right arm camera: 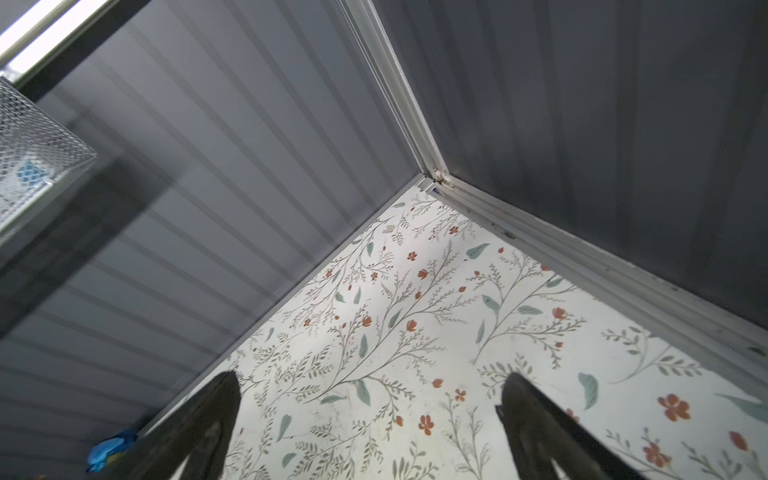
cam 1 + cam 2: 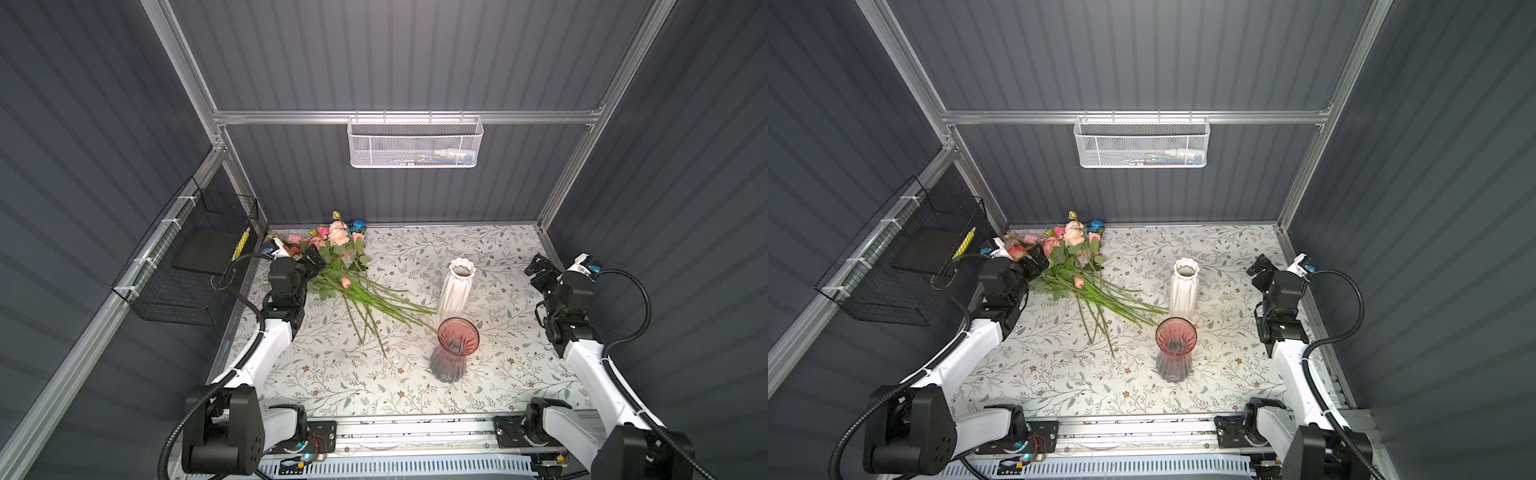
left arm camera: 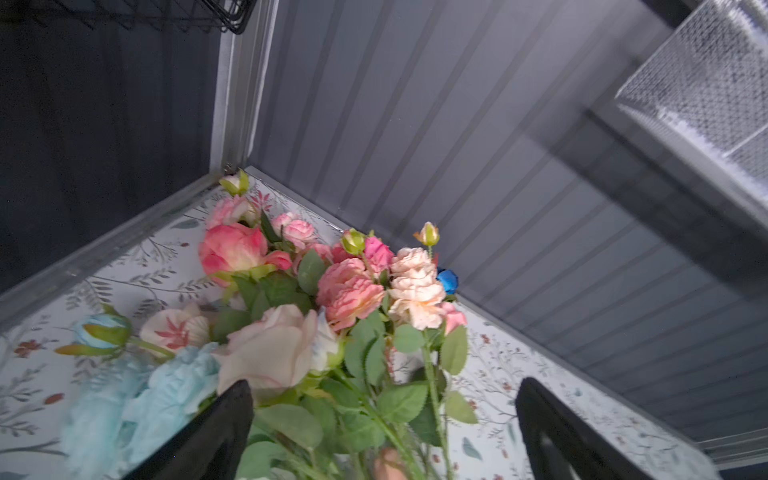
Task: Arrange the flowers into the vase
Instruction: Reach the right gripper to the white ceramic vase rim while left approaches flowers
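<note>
The flowers (image 2: 338, 249) lie in a heap at the back left of the table, with pink, peach, pale blue and one deep blue bloom (image 3: 448, 280). Their green stems (image 2: 374, 305) fan toward the middle. In both top views a white ribbed vase (image 2: 456, 286) (image 2: 1185, 291) stands upright at centre. A pink glass vase (image 2: 456, 349) (image 2: 1175, 349) stands just in front of it. My left gripper (image 2: 313, 259) (image 3: 384, 390) is open over the leafy part of the heap, its fingers (image 3: 232, 415) well above the flowers with nothing between them. My right gripper (image 2: 540, 266) (image 1: 368, 382) is open above bare table at the right.
The floral-patterned table (image 2: 498, 257) is walled in by dark panels on three sides. A white mesh basket (image 2: 415, 141) hangs on the back wall. A black wire basket (image 2: 191, 270) hangs on the left wall beside my left arm.
</note>
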Motion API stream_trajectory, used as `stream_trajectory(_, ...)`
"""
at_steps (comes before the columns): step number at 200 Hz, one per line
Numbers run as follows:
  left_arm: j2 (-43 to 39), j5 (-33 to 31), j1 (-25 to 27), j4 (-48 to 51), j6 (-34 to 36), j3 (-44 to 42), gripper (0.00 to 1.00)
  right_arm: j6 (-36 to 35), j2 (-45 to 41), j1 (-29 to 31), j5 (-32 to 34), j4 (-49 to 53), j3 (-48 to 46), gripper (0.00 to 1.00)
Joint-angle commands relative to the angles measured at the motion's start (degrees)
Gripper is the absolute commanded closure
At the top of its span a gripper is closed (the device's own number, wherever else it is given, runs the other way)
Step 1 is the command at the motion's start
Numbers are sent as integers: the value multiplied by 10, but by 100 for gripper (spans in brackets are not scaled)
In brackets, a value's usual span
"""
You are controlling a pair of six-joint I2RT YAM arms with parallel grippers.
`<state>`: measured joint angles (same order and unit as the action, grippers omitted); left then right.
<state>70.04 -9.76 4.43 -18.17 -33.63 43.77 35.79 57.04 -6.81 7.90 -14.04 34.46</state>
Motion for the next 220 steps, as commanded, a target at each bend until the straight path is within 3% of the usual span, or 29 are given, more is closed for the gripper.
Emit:
stream_trajectory(1, -29, 53, -6, 41, -113, 9, 0, 43, -7, -2, -98, 2, -6, 1)
stream_trajectory(20, -64, 49, -6, 2, -203, -40, 0, 33, -18, -2, -147, 21, 5, 1)
stream_trajectory(35, -89, 63, -6, -52, -230, -80, 0, 10, -24, -1, -195, 56, 26, 1)
stream_trajectory(65, -90, 149, -6, -35, -203, -45, 0, -21, -36, 3, -305, 103, 51, 1)
stream_trajectory(95, -97, 192, 10, -30, -193, -21, 0, -60, -57, 41, -347, 154, 71, 1)
stream_trajectory(111, -106, 202, 33, -16, -167, -4, 0, -102, -58, 86, -333, 199, 95, 1)
stream_trajectory(143, -107, 222, 110, 25, -113, 47, 1, -179, -18, 191, -240, 281, 162, 1)
stream_trajectory(168, -86, 268, 170, 45, -98, 91, 7, -207, 30, 239, -191, 316, 213, 1)
stream_trajectory(182, -80, 246, 232, 82, -58, 117, 1, -220, 52, 264, -164, 327, 235, 1)
stream_trajectory(201, -75, 197, 314, 125, -7, 137, 0, -233, 90, 293, -135, 336, 259, 1)
stream_trajectory(220, -70, 172, 357, 154, 22, 139, 0, -242, 120, 317, -100, 339, 276, 1)
